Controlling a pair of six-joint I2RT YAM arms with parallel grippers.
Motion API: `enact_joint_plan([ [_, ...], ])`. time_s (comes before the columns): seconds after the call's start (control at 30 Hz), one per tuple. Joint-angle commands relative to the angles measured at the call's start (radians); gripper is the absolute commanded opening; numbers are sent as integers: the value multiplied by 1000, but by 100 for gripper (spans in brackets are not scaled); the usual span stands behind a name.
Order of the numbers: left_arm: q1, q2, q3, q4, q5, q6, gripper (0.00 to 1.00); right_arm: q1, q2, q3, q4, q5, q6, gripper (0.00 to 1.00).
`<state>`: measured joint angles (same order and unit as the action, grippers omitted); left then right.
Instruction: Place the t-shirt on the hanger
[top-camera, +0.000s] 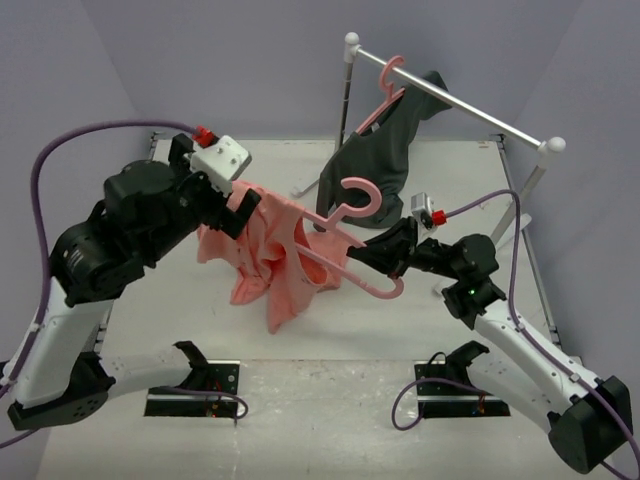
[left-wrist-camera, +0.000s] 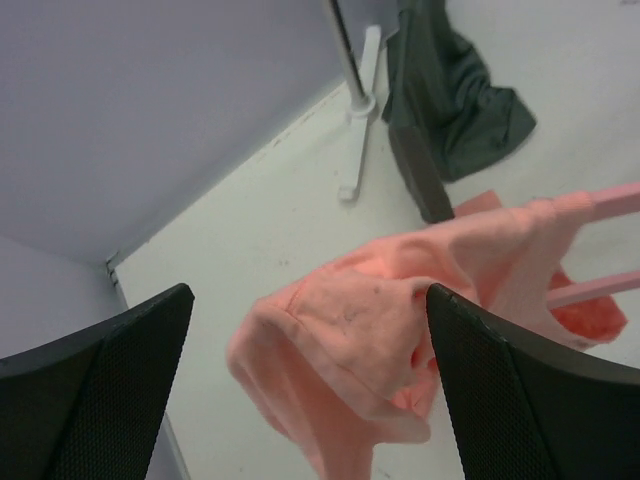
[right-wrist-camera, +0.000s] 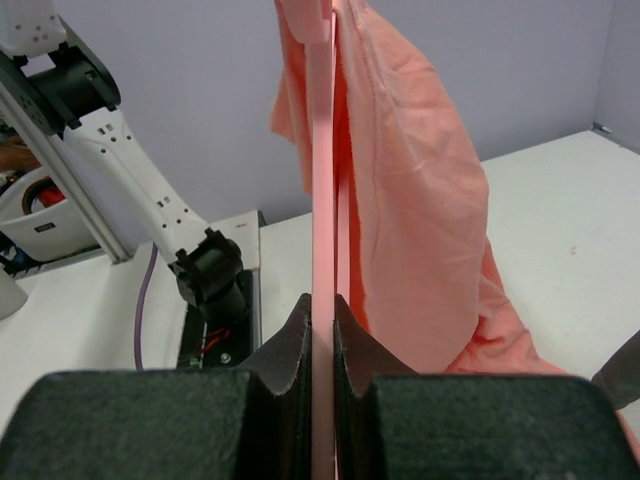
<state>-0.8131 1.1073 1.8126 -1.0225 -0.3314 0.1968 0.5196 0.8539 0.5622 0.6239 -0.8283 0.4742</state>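
Observation:
The salmon-pink t-shirt (top-camera: 268, 255) hangs bunched over the left end of the pink hanger (top-camera: 352, 205), held up above the table. My right gripper (top-camera: 368, 256) is shut on the hanger's upper bar; in the right wrist view the bar (right-wrist-camera: 321, 150) runs straight up from the gripper (right-wrist-camera: 321, 305), with the t-shirt (right-wrist-camera: 410, 200) draped on its right. My left gripper (top-camera: 240, 208) is at the shirt's upper left. In its wrist view it (left-wrist-camera: 308, 292) stands wide open, with a fold of the t-shirt (left-wrist-camera: 350, 330) between the fingers (left-wrist-camera: 520, 390), against the right one.
A white clothes rack (top-camera: 450, 100) stands at the back right, with a dark grey garment (top-camera: 385, 150) on a second pink hanger. Its foot (left-wrist-camera: 360, 100) and the grey garment (left-wrist-camera: 450, 90) show in the left wrist view. The left arm's base (right-wrist-camera: 210, 270) is at the front left.

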Motion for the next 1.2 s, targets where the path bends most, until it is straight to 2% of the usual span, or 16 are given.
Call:
enact_joint_plan([
  [0.0, -3, -150, -116, 275, 271, 111, 100, 6, -21, 114, -94, 26, -98, 0],
  [0.07, -3, -182, -157, 354, 383, 152, 99, 5, -26, 146, -232, -12, -179, 0],
  [0.2, -3, -108, -44, 213, 537, 334, 88, -10, -60, 192, -364, -60, -275, 0],
  [0.33, -3, -56, -53, 155, 574, 427, 64, -63, -71, 205, -384, -149, -278, 0],
  [0.37, -3, -43, -53, 137, 588, 431, 62, -84, -65, 216, -405, -188, -288, 0],
  [0.43, -3, -26, -57, 103, 607, 434, 61, -112, -49, 242, -464, -264, -319, 0],
  [0.53, -3, -20, -85, 57, 631, 418, 64, -163, -24, 304, -685, -378, -476, 0],
  [0.63, -3, -39, -156, 42, 659, 398, 70, -177, -16, 360, -825, -394, -593, 0],
  [0.7, -3, -58, -202, 50, 669, 395, 68, -181, -15, 391, -903, -400, -656, 0],
  [0.83, -2, -88, -307, 87, 582, 372, 64, -181, -2, 446, -1026, -390, -760, 0],
  [0.93, -3, -102, -333, 85, 620, 376, 55, -181, 30, 499, -1118, -402, -825, 0],
  [1.03, -3, -116, -347, 94, 669, 381, 36, -181, 68, 538, -1176, -464, -888, 0],
  [1.17, -3, -109, -375, 104, 678, 388, 30, -181, 100, 562, -1205, -506, -916, 0],
])
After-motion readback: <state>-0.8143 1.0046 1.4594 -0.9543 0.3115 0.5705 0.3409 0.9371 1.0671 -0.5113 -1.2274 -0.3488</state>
